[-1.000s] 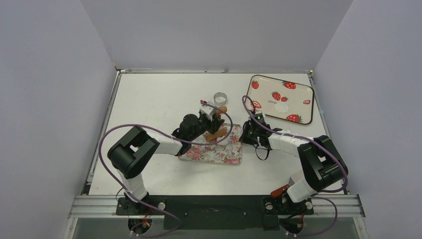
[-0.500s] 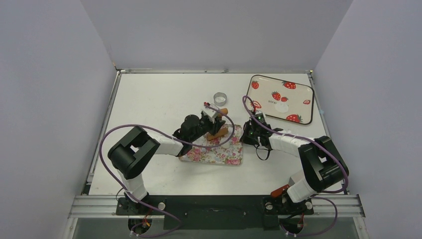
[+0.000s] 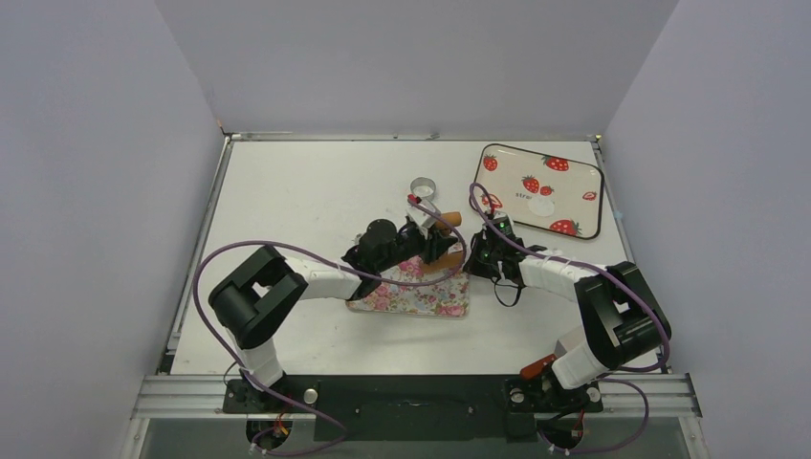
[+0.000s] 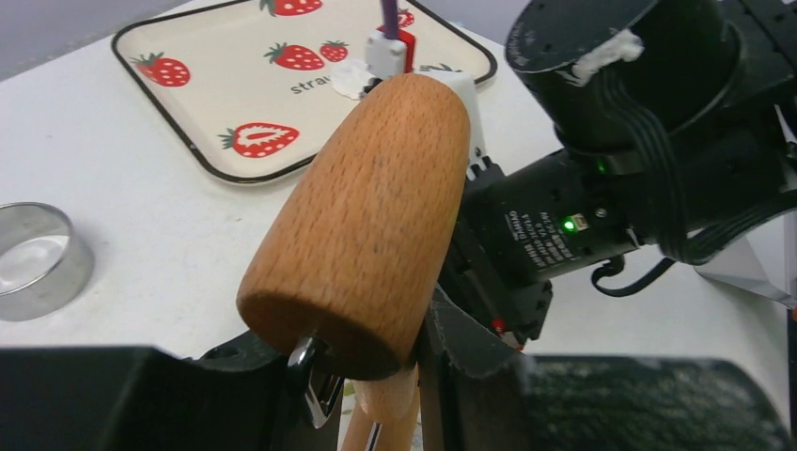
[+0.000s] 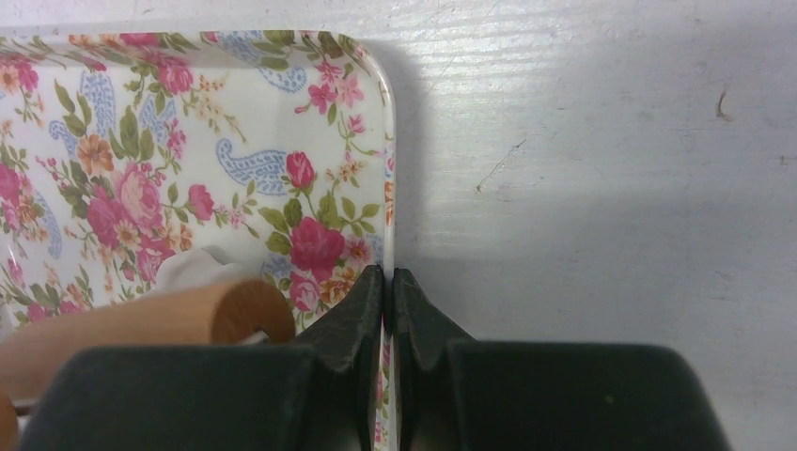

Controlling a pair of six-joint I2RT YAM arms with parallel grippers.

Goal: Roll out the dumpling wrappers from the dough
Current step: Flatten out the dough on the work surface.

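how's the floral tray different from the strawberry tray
The floral tray bears pink roses; the strawberry tray bears red strawberries inside a dark rim. The floral tray sits mid-table, its edge pinched by the right hand; the strawberry tray lies untouched at the far right. Both are rounded rectangles.

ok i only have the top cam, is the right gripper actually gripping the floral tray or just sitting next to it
observer: Gripping it. In the right wrist view the right gripper is shut on the floral tray, with the tray's right rim between its fingertips.
operator: any dough by the roller
observer: Yes, a small whitish lump of dough lies on the tray at the end of the wooden roller.
operator: how does the left hold the roller
observer: In the left wrist view the left gripper clamps the thin handle, and the thick barrel sticks out beyond it.
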